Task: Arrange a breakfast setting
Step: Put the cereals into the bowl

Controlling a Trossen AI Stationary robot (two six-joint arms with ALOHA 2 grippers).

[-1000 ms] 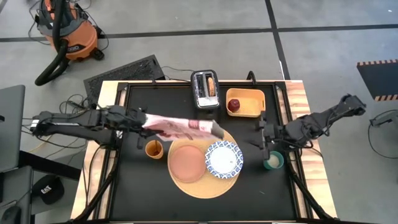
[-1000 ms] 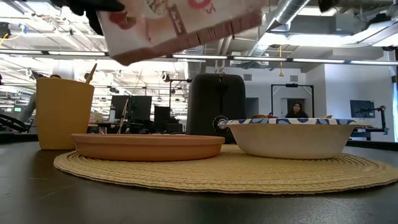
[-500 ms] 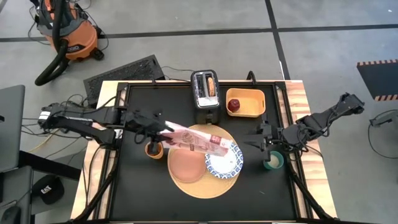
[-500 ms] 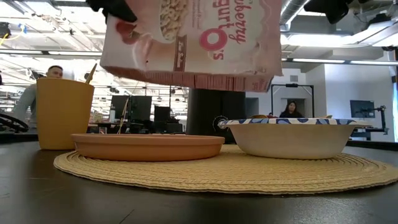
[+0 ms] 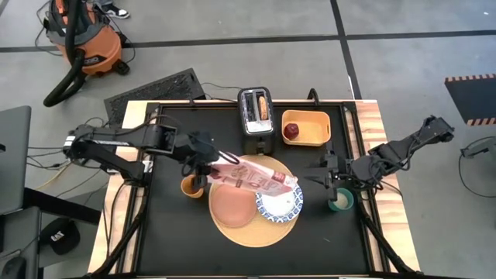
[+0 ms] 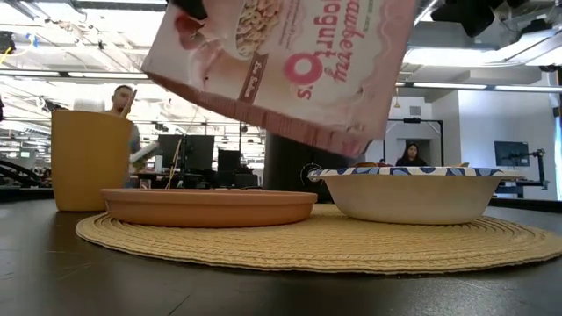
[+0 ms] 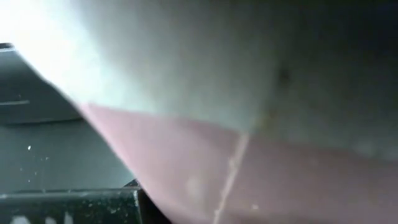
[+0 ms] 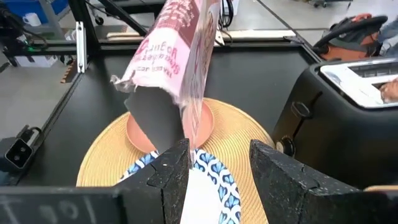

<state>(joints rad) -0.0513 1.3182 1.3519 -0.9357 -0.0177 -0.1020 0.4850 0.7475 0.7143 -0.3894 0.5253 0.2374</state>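
Note:
My left gripper (image 5: 204, 160) is shut on a pink cereal box (image 5: 258, 175) and holds it over the round light-wood board (image 5: 232, 232). The box's open end (image 8: 152, 115) points down above the blue-and-white dish (image 5: 280, 203). The salmon-pink plate (image 5: 232, 206) lies on the board beside the dish. The round toasted bread (image 5: 264, 104) stands in the black toaster (image 5: 256, 116). The red apple (image 5: 291, 130) lies in the yellow tray (image 5: 310, 124). The golden spoon stands in a yellow cup (image 5: 191, 187). My right gripper (image 5: 325, 177) is open and empty, right of the board. My left gripper holds the cereal box by its closed end (image 5: 222, 164), coming steeply down from the table's left. The fingers themselves are hidden by the wrist and the box. The box is lifted clear and slants down toward the right, its open end (image 6: 351, 140) lowest, just above the dish (image 6: 413, 195).
A teal cup (image 5: 340, 202) stands by the right gripper near the table's right edge. The toaster and tray stand along the far edge. People show in the room behind the table in the low view (image 6: 123, 96).
My left gripper has gone toward the table's right and a little nearer with the cereal box, and has tipped it. The box was about level; now its open end has dropped over the blue-and-white dish.

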